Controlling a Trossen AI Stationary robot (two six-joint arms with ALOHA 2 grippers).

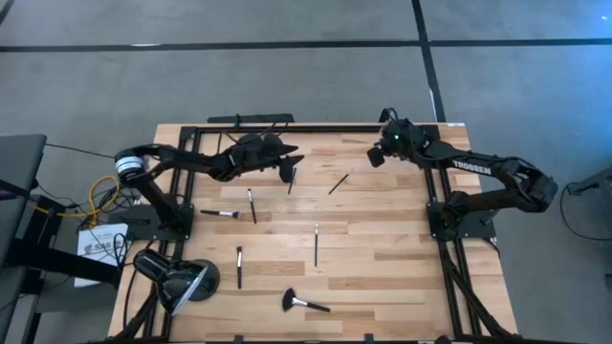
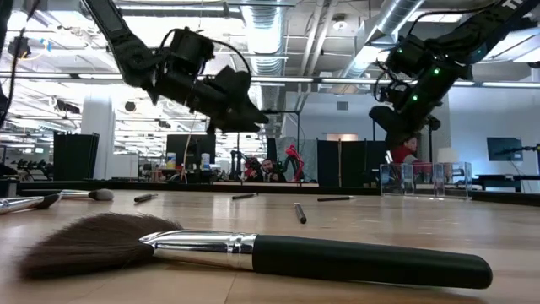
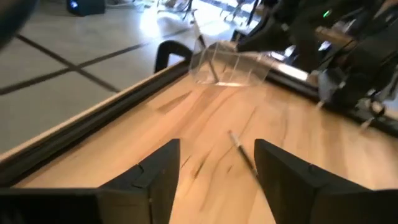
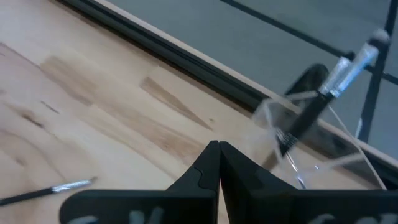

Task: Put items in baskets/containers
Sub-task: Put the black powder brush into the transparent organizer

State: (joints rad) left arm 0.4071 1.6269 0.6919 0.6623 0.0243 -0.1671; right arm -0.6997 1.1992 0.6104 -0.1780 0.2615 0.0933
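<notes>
Several thin dark makeup brushes (image 1: 316, 244) lie flat on the wooden table. A larger fluffy-headed brush (image 1: 304, 303) lies near the near edge and fills the foreground of the low view (image 2: 253, 249). The clear holder (image 3: 230, 62) stands by the far edge with at least two brushes leaning inside it. My left gripper (image 3: 217, 165) hangs open above the table's far middle (image 1: 287, 161), with a thin brush (image 3: 242, 152) on the table beyond its fingers. My right gripper (image 4: 217, 149) is shut and empty, raised beside the holder (image 2: 422, 179).
A black dome-shaped lamp (image 1: 177, 277) sits at the table's near left corner. A black frame rail (image 3: 93, 124) runs along the far edge behind the holder. Bare wood lies between the scattered brushes on the table's right half (image 1: 392, 258).
</notes>
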